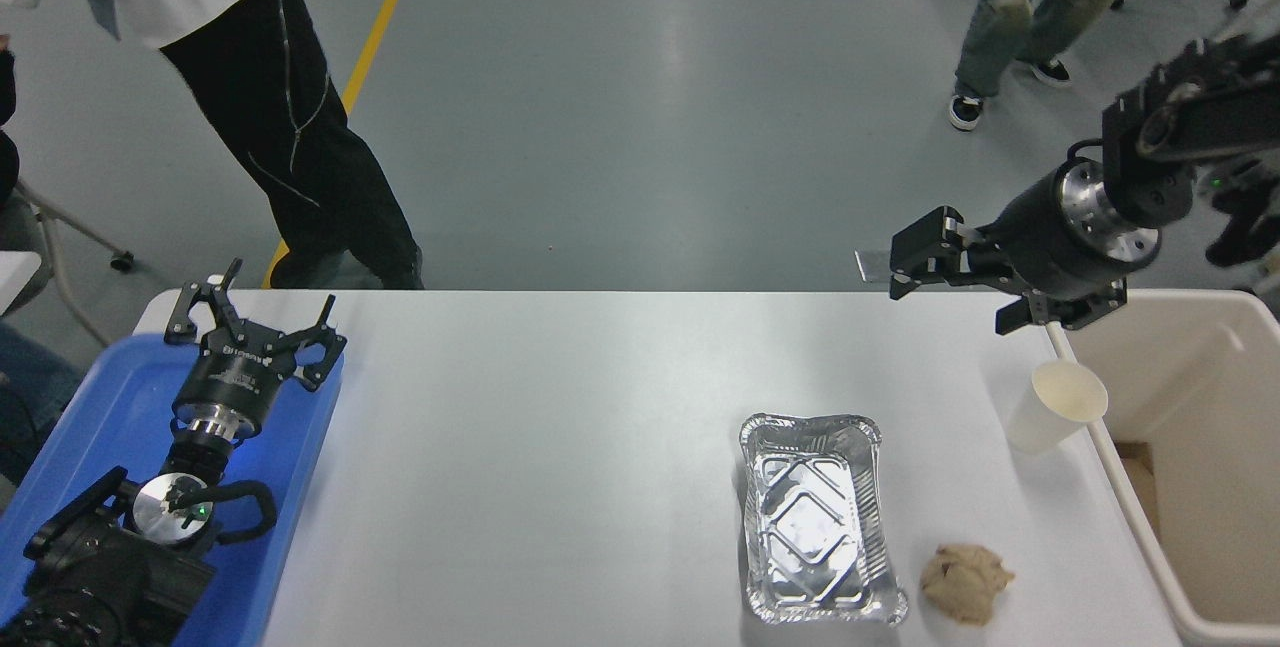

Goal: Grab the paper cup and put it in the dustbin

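Observation:
The white paper cup [1055,405] stands upright near the table's right edge, right beside the rim of the cream-beige dustbin [1195,427]. My right gripper [945,302] is open and empty, held above the table's far right part, up and to the left of the cup and apart from it. My left gripper [255,317] is open and parked at the lower left over the blue tray [110,417].
A silver foil tray [815,517] lies left of the cup toward the front. A crumpled tan paper wad [965,582] lies at the front right. A person in black trousers [290,127] stands beyond the far left edge; another person's legs [1020,7] show at the top right.

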Available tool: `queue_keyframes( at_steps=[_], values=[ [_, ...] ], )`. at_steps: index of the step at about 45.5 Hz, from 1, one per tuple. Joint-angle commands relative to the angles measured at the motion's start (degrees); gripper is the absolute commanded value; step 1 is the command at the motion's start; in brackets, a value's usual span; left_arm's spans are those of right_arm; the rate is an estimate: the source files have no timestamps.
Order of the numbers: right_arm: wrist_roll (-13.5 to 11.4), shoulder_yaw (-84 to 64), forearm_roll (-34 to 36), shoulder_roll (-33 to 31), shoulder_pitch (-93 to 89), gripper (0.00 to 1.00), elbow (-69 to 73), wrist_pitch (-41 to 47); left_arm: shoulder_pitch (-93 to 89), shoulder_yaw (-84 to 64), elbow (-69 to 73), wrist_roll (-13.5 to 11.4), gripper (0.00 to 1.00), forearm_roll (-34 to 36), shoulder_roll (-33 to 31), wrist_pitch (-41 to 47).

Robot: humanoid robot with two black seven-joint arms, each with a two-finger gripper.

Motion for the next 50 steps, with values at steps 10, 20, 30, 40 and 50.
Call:
queue_keyframes(
  at_steps=[10,20,30,40,50],
  values=[
    [-0.05,5.35,2.64,-5.88,-19.69,1.00,-13.75,-5.89,-0.01,0.00,-0.01,0.01,0.99,0.01,0.00,0.00],
    [-0.05,3.95,-2.36,-5.53,-27.96,1.00,-23.07,-7.30,-0.01,0.00,-0.01,0.01,0.99,0.01,0.00,0.00],
    [-0.05,3.33,-11.86,-6.58,-30.51,1.00,-26.14,-8.18,-0.01,0.00,-0.01,0.01,0.99,0.01,0.00,0.00],
    [-0.05,2.80,-12.04,-6.67,-33.58,1.00,-30.36,-8.09,-0.01,0.00,-0.01,0.01,0.99,0.01,0.00,0.00],
    [-0.05,3.33,-11.51,-6.41,-39.03,1.00,-33.61,-8.62,-0.01,0.00,-0.01,0.01,0.99,0.01,0.00,0.00]
  ],
)
